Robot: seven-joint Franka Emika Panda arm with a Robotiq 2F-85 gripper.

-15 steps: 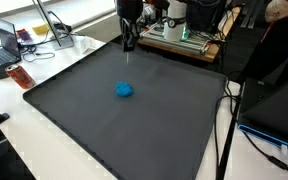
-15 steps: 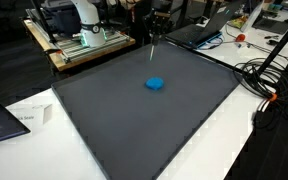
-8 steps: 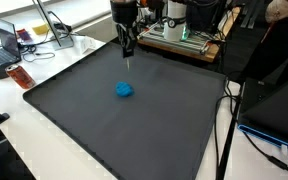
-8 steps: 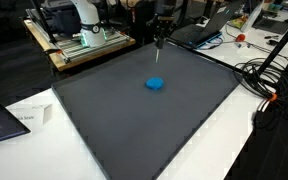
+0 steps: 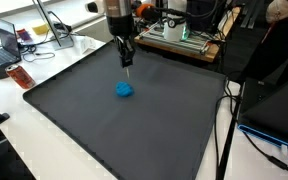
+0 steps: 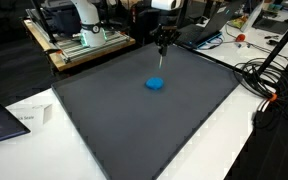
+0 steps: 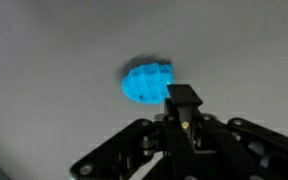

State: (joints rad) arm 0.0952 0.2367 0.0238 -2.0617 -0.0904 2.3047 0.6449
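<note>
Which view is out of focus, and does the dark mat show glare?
Wrist view: soft throughout, blue lump and fingers both blurred. Both exterior views: sharper, evenly lit, no hard glare on the dark mat.

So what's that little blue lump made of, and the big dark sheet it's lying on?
Blue lump: probably soft putty or crumpled cloth. It looks matte, with rounded ridges along its edge in the wrist view, but it is too blurred to be sure. Dark sheet: likely a rubber or foam mat. It is flat, charcoal grey and matte, with no glare in both exterior views.
</note>
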